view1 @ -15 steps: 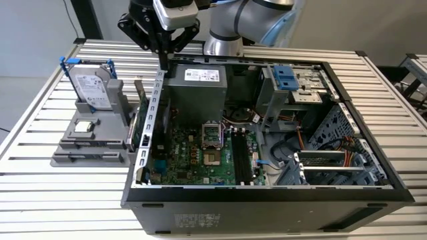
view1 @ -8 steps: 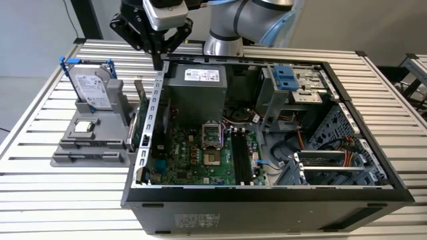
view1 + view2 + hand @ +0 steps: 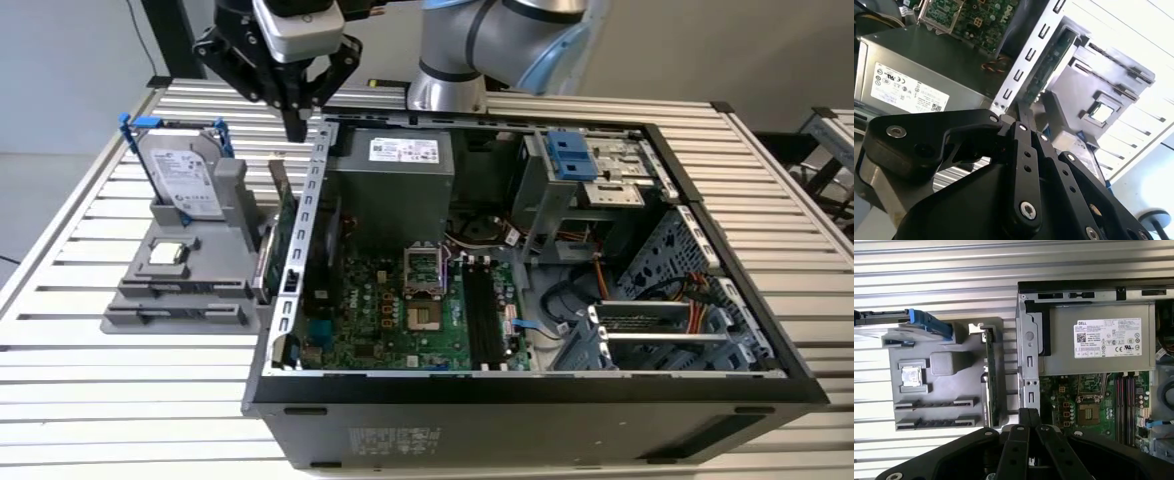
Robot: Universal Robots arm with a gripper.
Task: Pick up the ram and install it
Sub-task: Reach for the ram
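We see the claw (image 3: 296,126) hanging tip-down over the back corner of the open computer case (image 3: 534,400), its two black fingers pressed together and pinching nothing. A green expansion card stands on its long edge in a slot of the grey holder (image 3: 174,300), on the side of the holder nearest the case and just beside the case's outer wall, on the exterior view's left. The claw is above the far end of the card and apart from it. In the first wrist view the card (image 3: 990,375) shows edge-on as a thin dark green strip between the holder (image 3: 954,390) and the case wall, with the closed tips of the claw (image 3: 1029,416) near its nearer end. In the second wrist view the claw (image 3: 1021,114) comes to a point below the card (image 3: 1050,67), which runs along the perforated metal wall. The holder also carries a silver hard drive (image 3: 180,175) in a blue frame, propped upright at its far end, and a small square processor chip (image 3: 167,252) lying flat in a recess. Holder and case both rest on the slatted table (image 3: 107,400). Inside the case we see the green motherboard (image 3: 387,320) with its long black memory slots (image 3: 483,310) bare, and the grey power supply (image 3: 400,170) with a white label at the back.
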